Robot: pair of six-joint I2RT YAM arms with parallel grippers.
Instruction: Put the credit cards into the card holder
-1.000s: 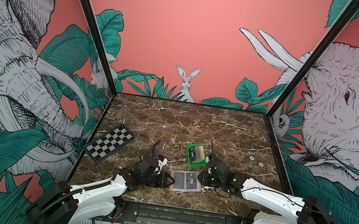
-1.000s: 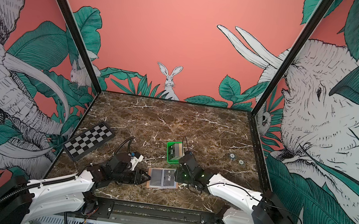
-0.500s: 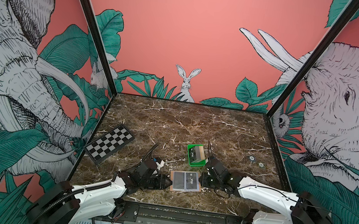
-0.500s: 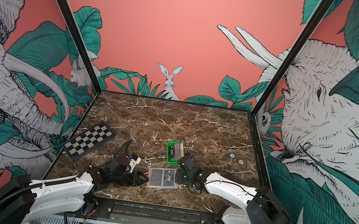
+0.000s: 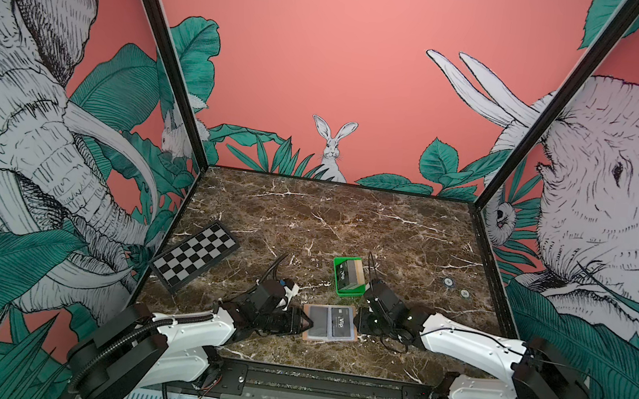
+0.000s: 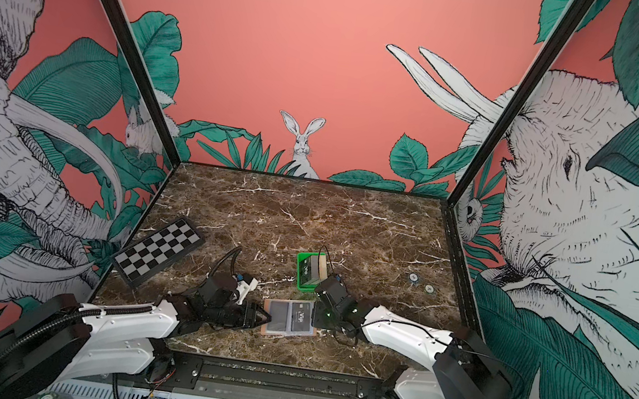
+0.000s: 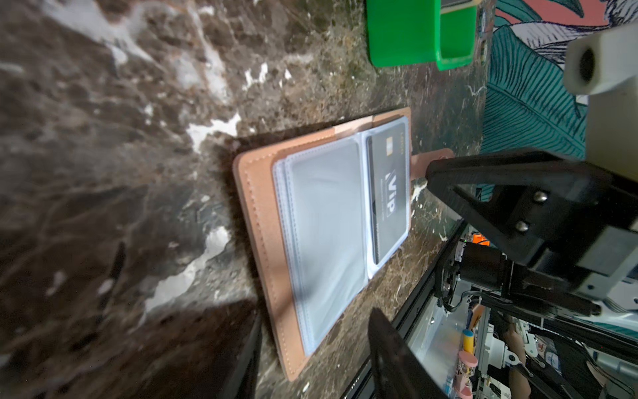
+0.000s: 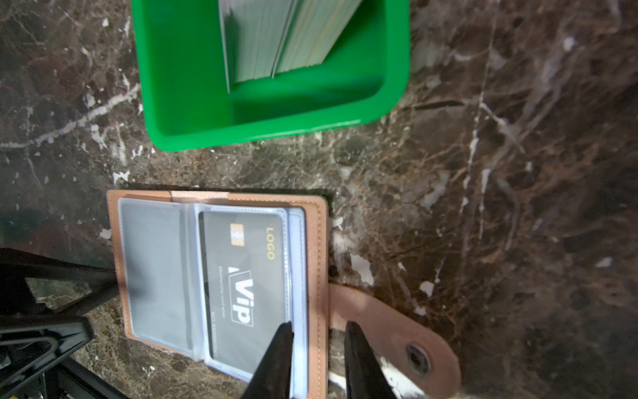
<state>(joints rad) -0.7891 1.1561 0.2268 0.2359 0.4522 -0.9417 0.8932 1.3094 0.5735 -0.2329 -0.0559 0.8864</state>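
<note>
The tan card holder lies open and flat near the table's front edge. A black VIP card sits in its right clear pocket; the left pocket looks grey. My left gripper is open, with the holder's left edge between its fingers. My right gripper has its jaws a narrow gap apart. They straddle the holder's right edge beside the strap tab, one fingertip on the clear pocket. More credit cards stand stacked in the green tray.
The green tray stands just behind the holder. A black-and-white checkerboard lies at the left wall. Two small round discs sit at the right. A black rail runs along the table's front edge.
Both arms have shifted only slightly. The grippers stay at the holder's two side edges, and the holder has not moved.
</note>
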